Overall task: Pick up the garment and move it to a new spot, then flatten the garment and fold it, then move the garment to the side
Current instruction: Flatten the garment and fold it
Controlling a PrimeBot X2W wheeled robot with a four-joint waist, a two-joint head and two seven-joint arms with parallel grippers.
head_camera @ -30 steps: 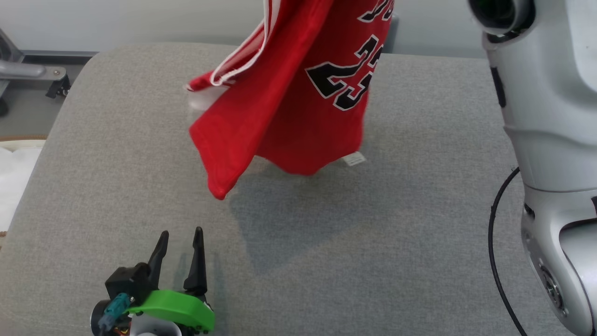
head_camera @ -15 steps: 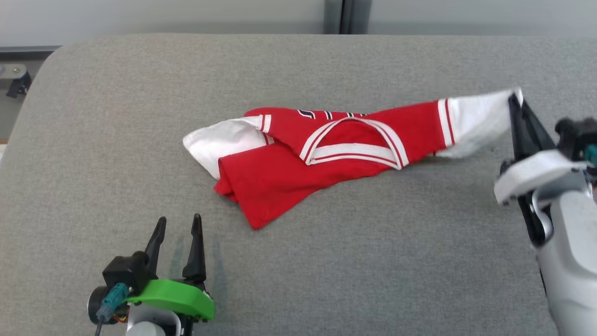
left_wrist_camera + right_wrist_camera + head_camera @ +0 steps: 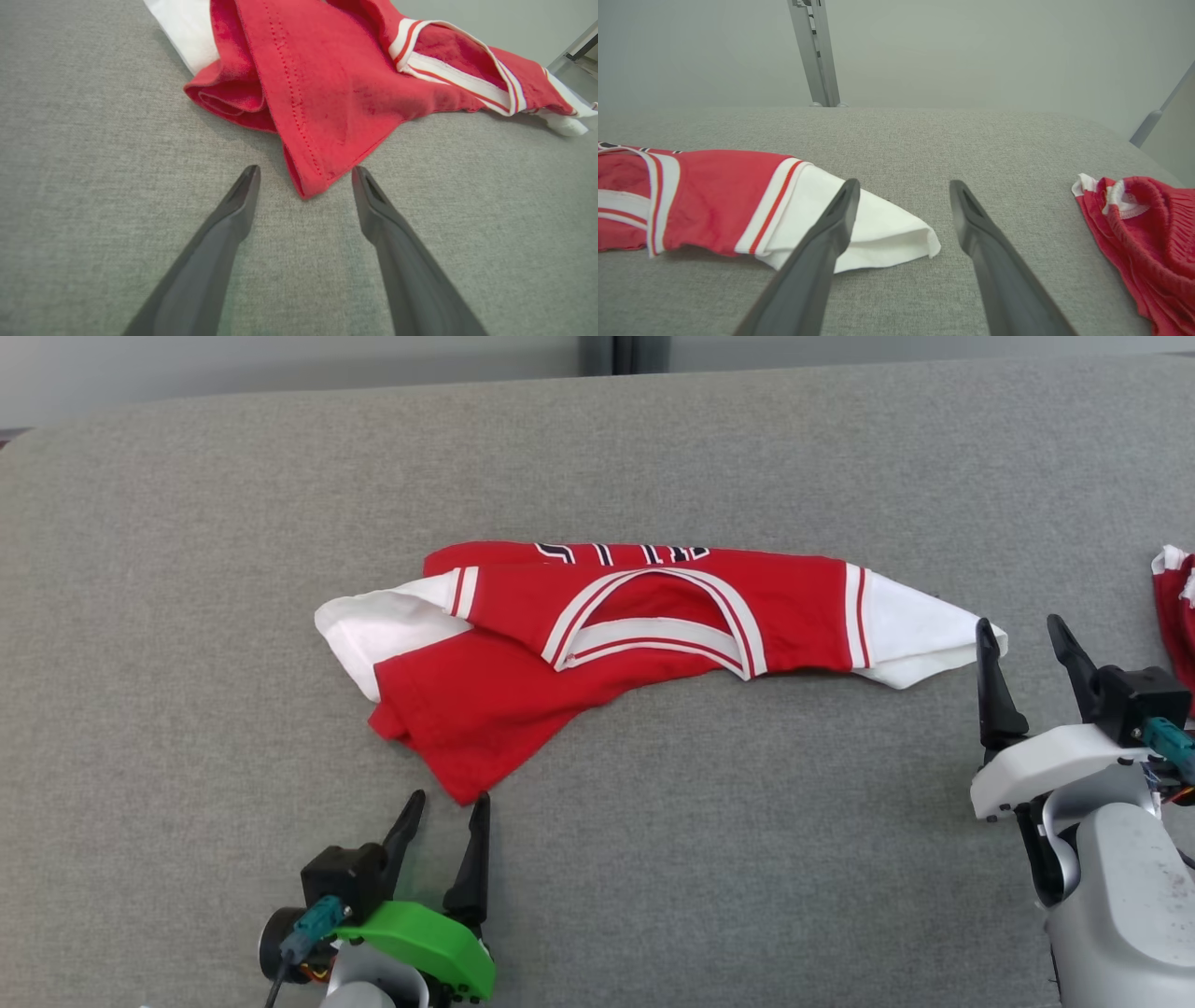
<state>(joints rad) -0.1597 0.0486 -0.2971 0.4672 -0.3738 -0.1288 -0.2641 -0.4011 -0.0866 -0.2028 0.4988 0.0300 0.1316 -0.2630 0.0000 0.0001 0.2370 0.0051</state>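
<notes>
My right gripper (image 3: 1019, 623) now stands released, the white sleeve (image 3: 910, 635) just dropped; left gripper (image 3: 450, 796) spread and empty; shirt (image 3: 523, 681) lies crumpled on the pad (image 3: 747, 859), so flattening looks next.

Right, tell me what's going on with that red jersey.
The red jersey lies rumpled on the grey cushion, held by nothing. The right gripper sits at its white sleeve tip, jaws open; the left gripper sits at the red hem corner, jaws open too. Flattening and folding are not yet done.
</notes>
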